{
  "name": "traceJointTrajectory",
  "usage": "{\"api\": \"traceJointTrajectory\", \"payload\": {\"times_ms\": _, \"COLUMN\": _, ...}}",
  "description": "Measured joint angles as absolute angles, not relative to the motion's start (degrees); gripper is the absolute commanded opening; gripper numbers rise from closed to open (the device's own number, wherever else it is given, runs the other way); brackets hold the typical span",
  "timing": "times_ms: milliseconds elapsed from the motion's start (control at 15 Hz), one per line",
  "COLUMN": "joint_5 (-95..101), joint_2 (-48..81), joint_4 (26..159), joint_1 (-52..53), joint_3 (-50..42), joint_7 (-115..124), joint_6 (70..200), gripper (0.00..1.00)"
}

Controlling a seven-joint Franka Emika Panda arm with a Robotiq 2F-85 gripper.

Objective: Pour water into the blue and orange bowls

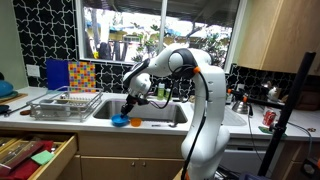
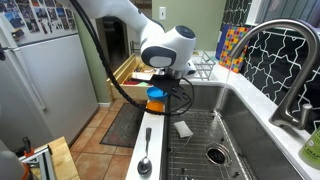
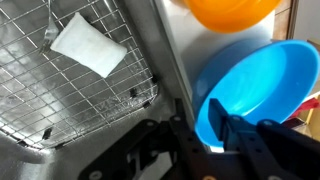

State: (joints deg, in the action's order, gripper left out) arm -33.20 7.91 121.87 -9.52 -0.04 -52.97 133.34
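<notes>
A blue bowl [image 3: 262, 85] sits on the counter strip at the sink's front edge, with an orange bowl [image 3: 235, 10] touching it on one side. Both also show in the exterior views, blue bowl [image 1: 120, 122] [image 2: 156, 93] and orange bowl [image 1: 136, 122] [image 2: 156, 103]. My gripper [image 3: 210, 135] [image 1: 128, 108] reaches down onto the blue bowl. One finger is inside its rim and one outside, opening around the rim. A steel kettle is in view.
The steel sink holds a wire grid [image 3: 60, 100] with a white cloth [image 3: 88, 45] [image 2: 183, 129] on it. A faucet [image 2: 285, 60] stands behind. A spoon [image 2: 144, 160] lies on the front counter. A dish rack [image 1: 65, 103], an open drawer [image 1: 35, 155] and a red can [image 1: 267, 118] are nearby.
</notes>
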Motion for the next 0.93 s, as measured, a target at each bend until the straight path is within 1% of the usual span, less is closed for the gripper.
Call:
{"api": "traceJointTrajectory", "payload": {"times_ms": 67, "joint_5": -33.44, "joint_2": 7.79, "joint_4": 121.87, "joint_1": -9.48, "joint_3": -0.04, "joint_7": -52.97, "joint_6": 133.34, "gripper": 0.73}}
{"api": "traceJointTrajectory", "payload": {"times_ms": 200, "joint_5": -33.51, "joint_2": 7.36, "joint_4": 121.87, "joint_1": -9.38, "joint_3": -0.03, "joint_7": -52.98, "joint_6": 133.29, "gripper": 0.86}}
{"api": "traceJointTrajectory", "payload": {"times_ms": 267, "joint_5": -33.51, "joint_2": 7.05, "joint_4": 121.86, "joint_1": -9.35, "joint_3": -0.03, "joint_7": -52.98, "joint_6": 133.19, "gripper": 0.95}}
{"api": "traceJointTrajectory", "payload": {"times_ms": 333, "joint_5": -33.51, "joint_2": 6.65, "joint_4": 121.84, "joint_1": -9.34, "joint_3": -0.05, "joint_7": -52.97, "joint_6": 132.66, "gripper": 0.99}}
{"api": "traceJointTrajectory", "payload": {"times_ms": 667, "joint_5": -28.59, "joint_2": 1.92, "joint_4": 121.29, "joint_1": -9.34, "joint_3": -1.77, "joint_7": -47.32, "joint_6": 124.04, "gripper": 1.00}}
{"api": "traceJointTrajectory", "payload": {"times_ms": 933, "joint_5": -19.65, "joint_2": -3.17, "joint_4": 119.88, "joint_1": -9.36, "joint_3": -3.86, "joint_7": -34.46, "joint_6": 116.87, "gripper": 1.00}}
